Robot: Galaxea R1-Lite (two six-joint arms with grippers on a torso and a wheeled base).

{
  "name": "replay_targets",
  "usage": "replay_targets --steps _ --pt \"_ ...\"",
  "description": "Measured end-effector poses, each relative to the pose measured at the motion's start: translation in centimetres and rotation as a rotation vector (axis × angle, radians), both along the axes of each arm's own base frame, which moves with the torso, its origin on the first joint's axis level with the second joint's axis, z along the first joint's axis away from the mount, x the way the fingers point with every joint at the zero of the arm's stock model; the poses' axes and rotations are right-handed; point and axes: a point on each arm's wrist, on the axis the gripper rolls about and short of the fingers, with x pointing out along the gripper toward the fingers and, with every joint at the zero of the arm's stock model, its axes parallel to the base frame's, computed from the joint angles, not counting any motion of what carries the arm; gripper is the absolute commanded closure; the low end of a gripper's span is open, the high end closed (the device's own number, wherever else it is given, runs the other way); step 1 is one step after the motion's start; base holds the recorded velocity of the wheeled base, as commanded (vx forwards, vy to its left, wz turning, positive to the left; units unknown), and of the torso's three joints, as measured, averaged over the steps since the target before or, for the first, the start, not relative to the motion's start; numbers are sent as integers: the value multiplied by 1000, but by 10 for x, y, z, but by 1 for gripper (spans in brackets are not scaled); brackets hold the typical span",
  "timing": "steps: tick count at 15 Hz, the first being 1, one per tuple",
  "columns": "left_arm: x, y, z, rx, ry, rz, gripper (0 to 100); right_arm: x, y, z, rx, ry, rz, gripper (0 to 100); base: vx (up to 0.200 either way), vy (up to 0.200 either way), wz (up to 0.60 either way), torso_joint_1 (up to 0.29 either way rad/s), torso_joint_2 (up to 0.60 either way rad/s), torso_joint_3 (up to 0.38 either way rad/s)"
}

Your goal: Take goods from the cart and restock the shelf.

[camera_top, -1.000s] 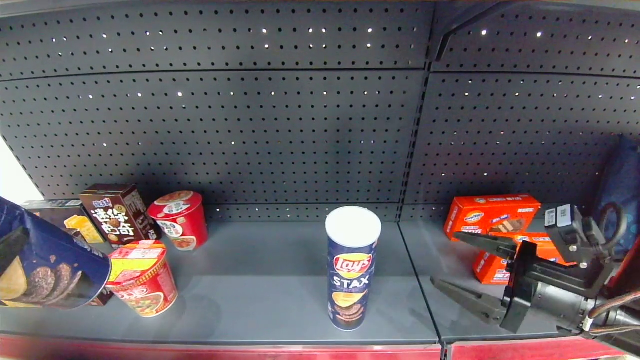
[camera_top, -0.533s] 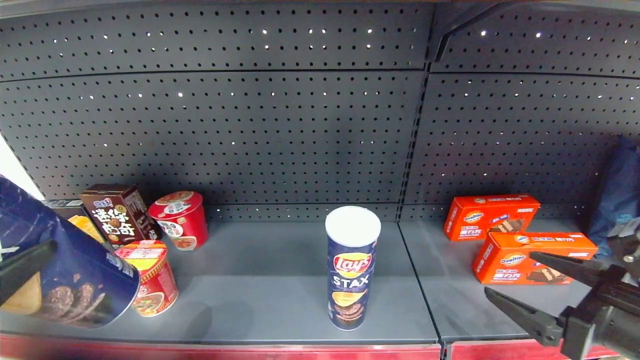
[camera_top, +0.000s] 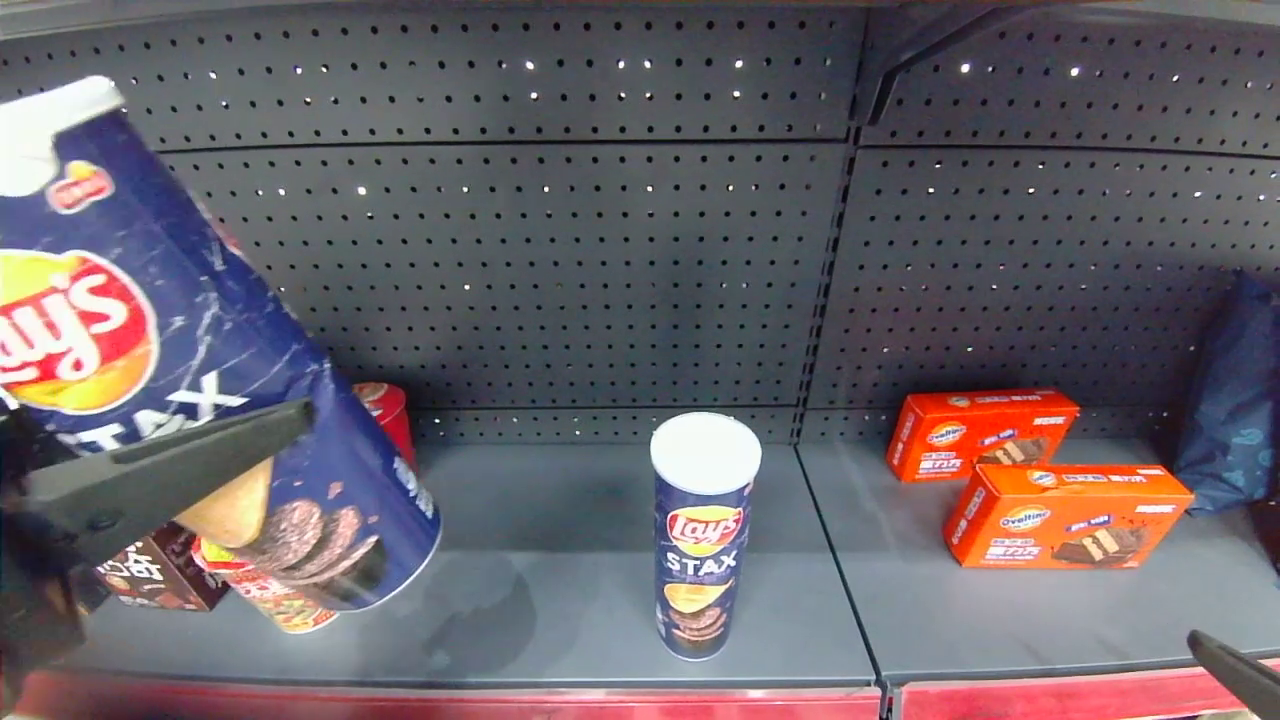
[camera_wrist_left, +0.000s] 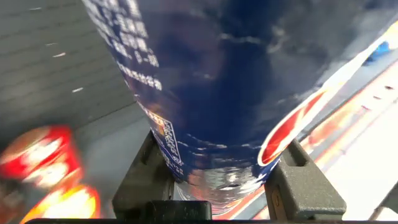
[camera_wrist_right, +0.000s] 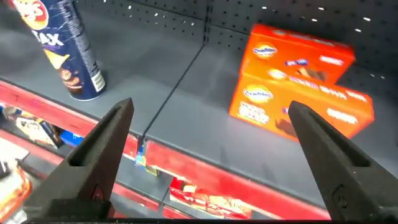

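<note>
Holding the tilted chip can (camera_top: 200, 330) in my left gripper (camera_wrist_left: 224, 183), whose fingers pinch it low on the body, I now have it up over the left front edge of the shelf (camera_top: 560, 600). A second ago it hung lower, at the shelf's left end. It has risen and swung inward, and now covers most of the noodle cup (camera_top: 270, 600) and the brown box (camera_top: 155, 575) near that front corner. My right gripper (camera_wrist_right: 210, 107) is spread wide and carries nothing. It has backed away from the orange boxes to just outside the right front corner, so I judge that side finished and clear of my path. The standing can (camera_top: 703, 540) is upright near the front edge at the middle and has not moved. Between it and the cups lies bare surface, the likely spot for the can I carry, which must first come upright. Farther back a red cup (camera_top: 385, 410) peeks from behind the held can. The two orange boxes (camera_top: 980, 432) (camera_top: 1065, 515) lie toward the right back, with a blue bag (camera_top: 1230, 400) at the right end against the pegboard (camera_top: 560, 270).
</note>
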Motion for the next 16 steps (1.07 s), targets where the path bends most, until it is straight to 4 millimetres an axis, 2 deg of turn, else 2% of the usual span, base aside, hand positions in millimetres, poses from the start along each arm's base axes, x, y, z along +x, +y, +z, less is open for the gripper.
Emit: replay_targets --steps 3,5,10,13,16 --pt "29 -16 1 -5 1 -38 100 -16 -13 -16 21 -33 -129 0 0 0 0 0 0 0" --pt "46 -25 -6 5 21 -53 100 -28 -22 -30 33 -53 -257 0 0 0 0 0 0 0" --pt "89 -46 -17 11 31 -84 100 -56 -31 -70 40 -53 -451 0 0 0 0 0 0 0" --pt "117 -59 -21 2 13 -89 100 -62 -32 -86 60 -113 -525 0 0 0 0 0 0 0" --pt "132 -66 -32 36 38 -90 100 -63 -33 -96 56 -101 -555 0 0 0 0 0 0 0"
